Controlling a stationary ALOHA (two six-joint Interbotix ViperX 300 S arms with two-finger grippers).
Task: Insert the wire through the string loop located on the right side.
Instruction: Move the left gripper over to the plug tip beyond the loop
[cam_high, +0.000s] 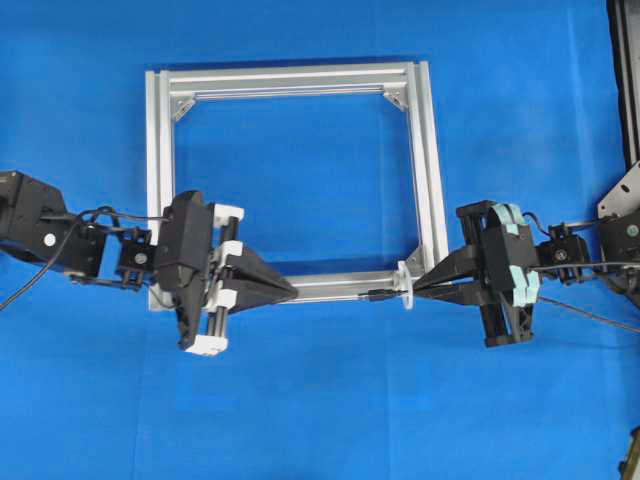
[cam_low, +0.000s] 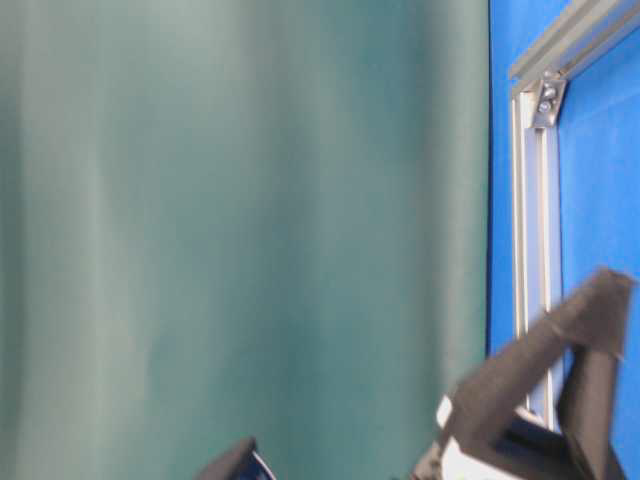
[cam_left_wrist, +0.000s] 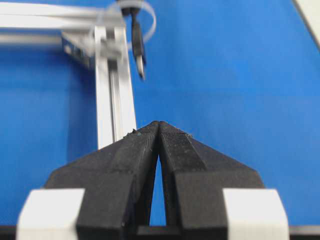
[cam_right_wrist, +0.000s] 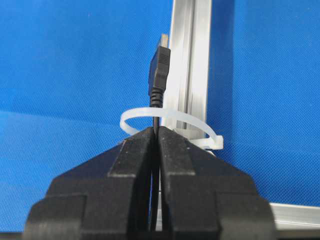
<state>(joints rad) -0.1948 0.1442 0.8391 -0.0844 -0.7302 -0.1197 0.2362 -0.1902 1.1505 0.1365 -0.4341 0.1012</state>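
The wire's dark plug (cam_right_wrist: 160, 65) sticks out past the white string loop (cam_right_wrist: 170, 117), and its thin black cord runs back through the loop into my right gripper (cam_right_wrist: 156, 129), which is shut on it. From overhead, the right gripper (cam_high: 418, 288) sits just right of the string loop (cam_high: 405, 285) at the frame's lower right corner. The plug (cam_high: 378, 296) points left along the frame's bottom bar. My left gripper (cam_high: 295, 293) is shut on nothing, apart from the plug to its right. In the left wrist view the left gripper (cam_left_wrist: 159, 124) faces the plug (cam_left_wrist: 138, 45) and the loop (cam_left_wrist: 145, 20).
The square silver aluminium frame (cam_high: 160, 150) lies flat on the blue cloth; its bottom bar (cam_left_wrist: 115, 100) runs beside the left gripper. A frame rail (cam_low: 530, 250) shows in the table-level view. A dark stand (cam_high: 625, 80) stands at the far right edge.
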